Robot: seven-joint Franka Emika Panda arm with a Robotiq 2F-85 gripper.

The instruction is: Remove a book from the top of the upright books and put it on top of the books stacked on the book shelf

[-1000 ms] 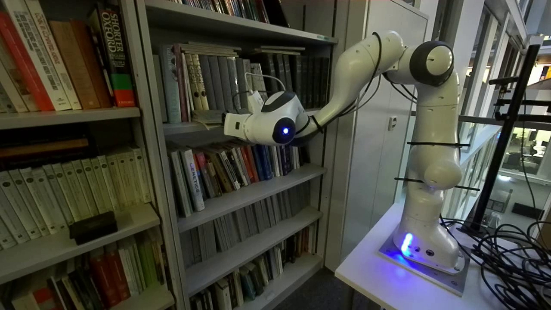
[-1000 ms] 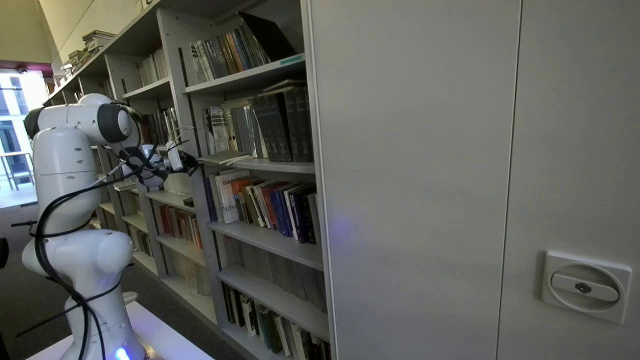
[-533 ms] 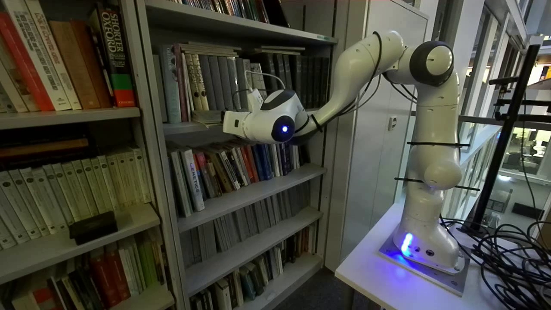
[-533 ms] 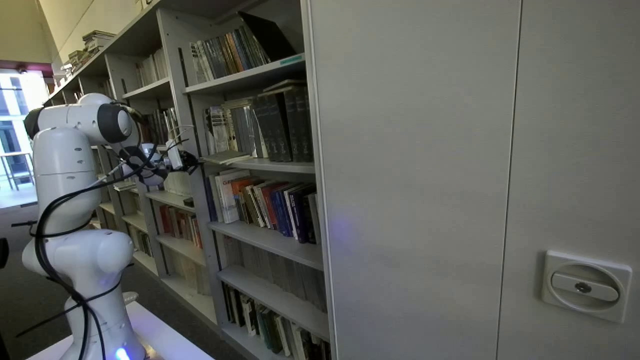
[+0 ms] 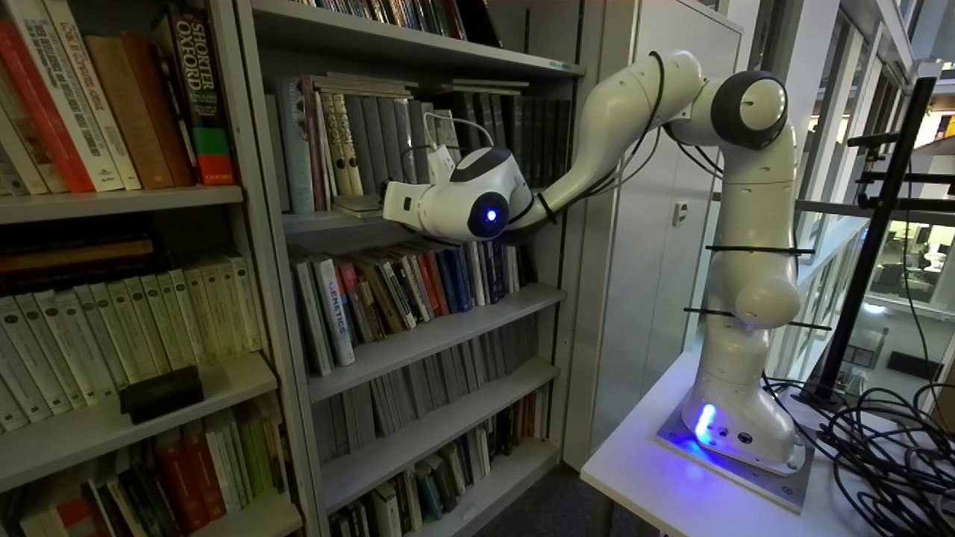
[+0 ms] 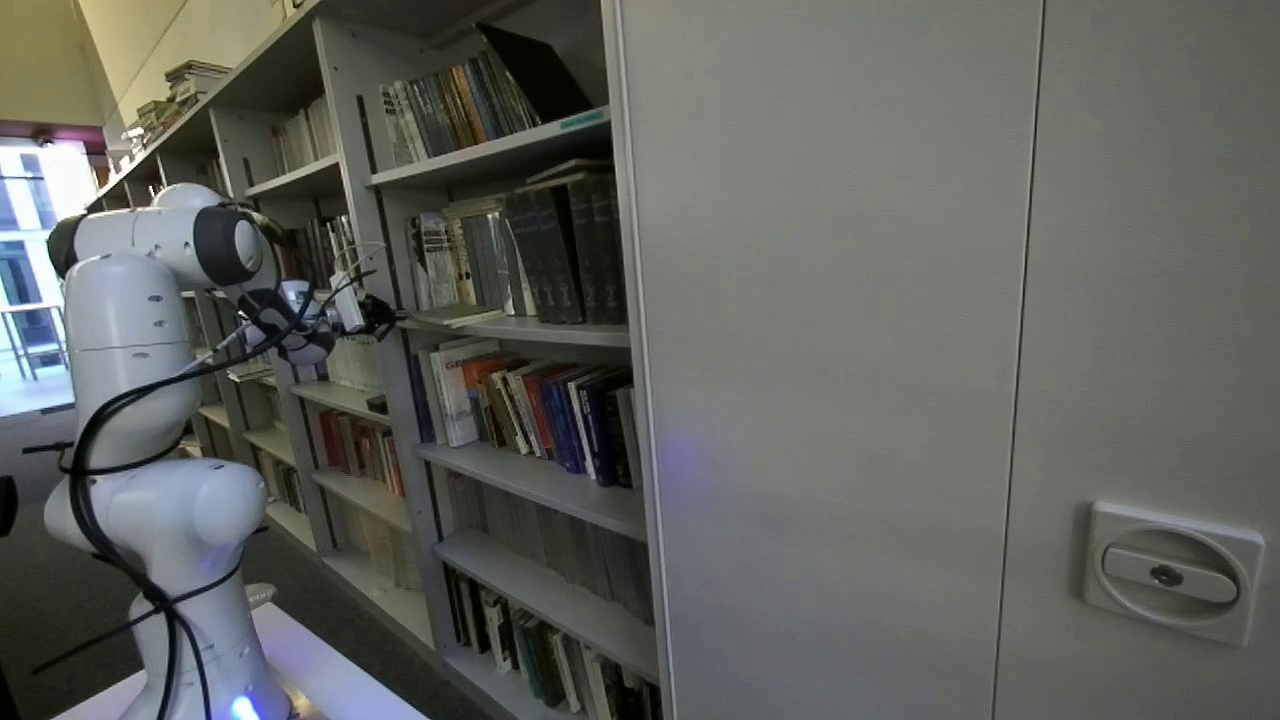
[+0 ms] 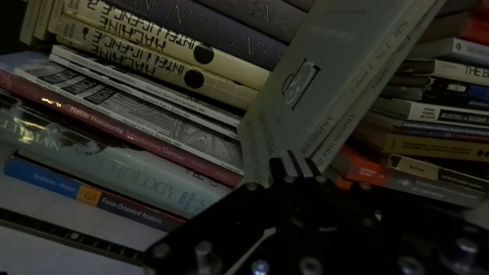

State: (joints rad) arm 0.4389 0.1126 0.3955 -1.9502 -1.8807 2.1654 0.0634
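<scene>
By the near edge of the tall grey metal book shelf [image 5: 440, 333], with open room above, two thin grey-green paperback volumes [image 7: 317, 88] lie flat before upright grey books [image 5: 384, 145], just beyond the clenched black pincer [image 7: 295, 165]; contact is unclear.

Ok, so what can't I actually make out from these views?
Contact with the flat-lying Philosophy volumes: in the wrist view the shut gripper covers their lower corner; touching or apart, I cannot tell.
The gripper in an exterior view: mostly hidden behind the arm's white wrist.
Thin books lying atop the upright Machine Intelligence volumes: titles too small in both exterior views; spines cut off by the wrist view's top edge.
</scene>
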